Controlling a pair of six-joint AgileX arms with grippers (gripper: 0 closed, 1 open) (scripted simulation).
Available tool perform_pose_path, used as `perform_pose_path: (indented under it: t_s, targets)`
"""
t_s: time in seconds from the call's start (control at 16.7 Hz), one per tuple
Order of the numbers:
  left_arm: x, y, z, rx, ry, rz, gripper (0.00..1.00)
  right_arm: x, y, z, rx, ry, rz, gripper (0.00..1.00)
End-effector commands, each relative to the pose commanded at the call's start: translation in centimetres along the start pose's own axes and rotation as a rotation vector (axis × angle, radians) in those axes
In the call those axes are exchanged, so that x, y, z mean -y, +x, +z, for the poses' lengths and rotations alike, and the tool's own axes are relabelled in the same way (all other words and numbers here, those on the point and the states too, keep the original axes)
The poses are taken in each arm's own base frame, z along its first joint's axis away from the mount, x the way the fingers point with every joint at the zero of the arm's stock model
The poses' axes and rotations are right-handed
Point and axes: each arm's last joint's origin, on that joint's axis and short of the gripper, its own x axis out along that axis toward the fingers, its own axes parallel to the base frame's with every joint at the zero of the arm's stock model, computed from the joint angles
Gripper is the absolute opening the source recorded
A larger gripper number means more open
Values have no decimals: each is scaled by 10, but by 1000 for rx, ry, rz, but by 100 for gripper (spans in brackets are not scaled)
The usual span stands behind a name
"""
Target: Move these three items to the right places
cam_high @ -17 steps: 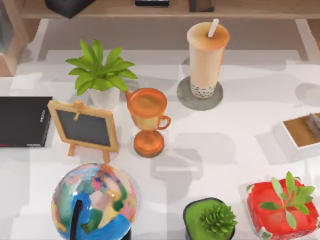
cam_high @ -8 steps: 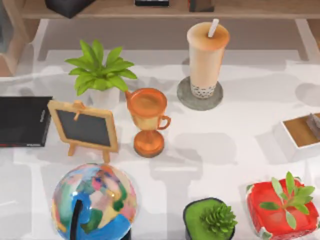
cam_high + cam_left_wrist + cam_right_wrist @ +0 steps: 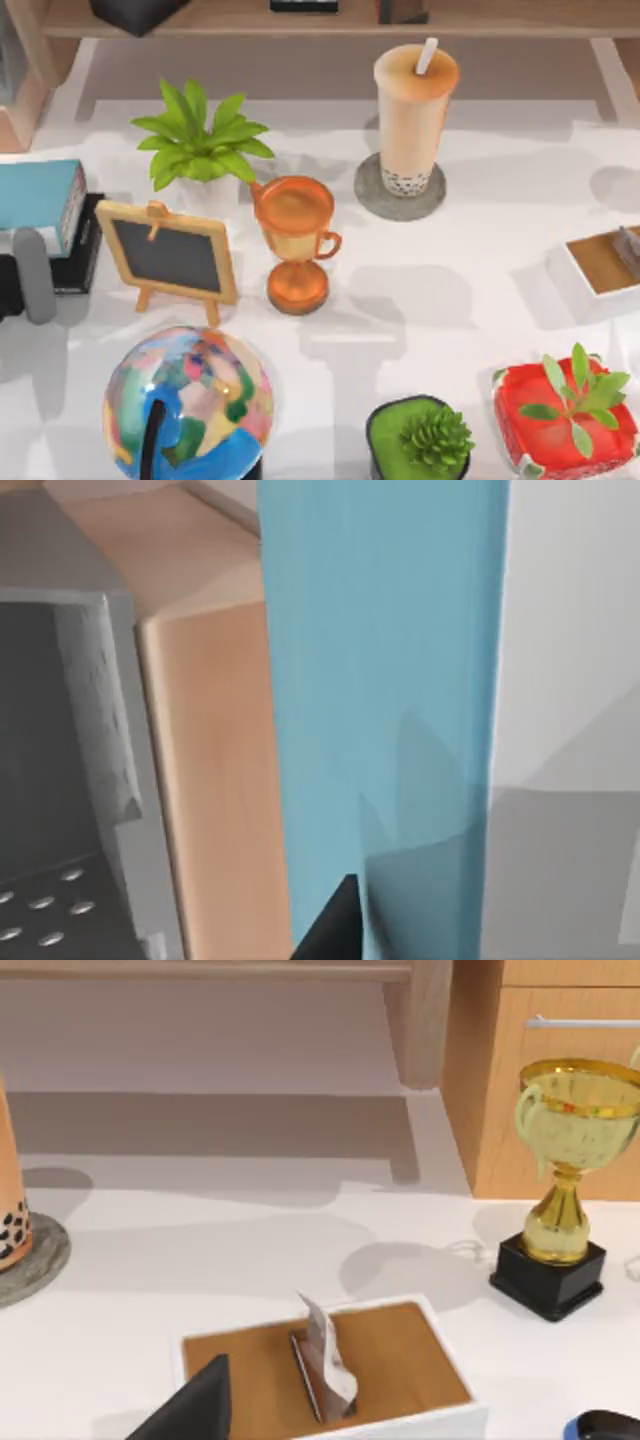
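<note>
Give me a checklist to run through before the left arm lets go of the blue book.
1. Blue book over the black book: ok, it overlaps it at the table's left edge.
2. Blue book resting flat on the black book: cannot tell, contact is hidden.
3. Left gripper grip state: cannot tell.
4. Chalkboard clear of the books: ok, beside them, apart.
5. Bubble-tea cup on the coaster: ok, upright on it.
6. Right gripper out of the way: ok, by the tissue box at the right.
</note>
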Motion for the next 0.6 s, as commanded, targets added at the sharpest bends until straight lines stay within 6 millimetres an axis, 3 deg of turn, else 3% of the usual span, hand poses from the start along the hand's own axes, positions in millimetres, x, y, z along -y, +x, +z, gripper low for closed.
perform_pose_path:
  t_s: [0.6]
  targets:
    - [-1,5,0,0,0,0,0,0,0,0,0,0,0,100]
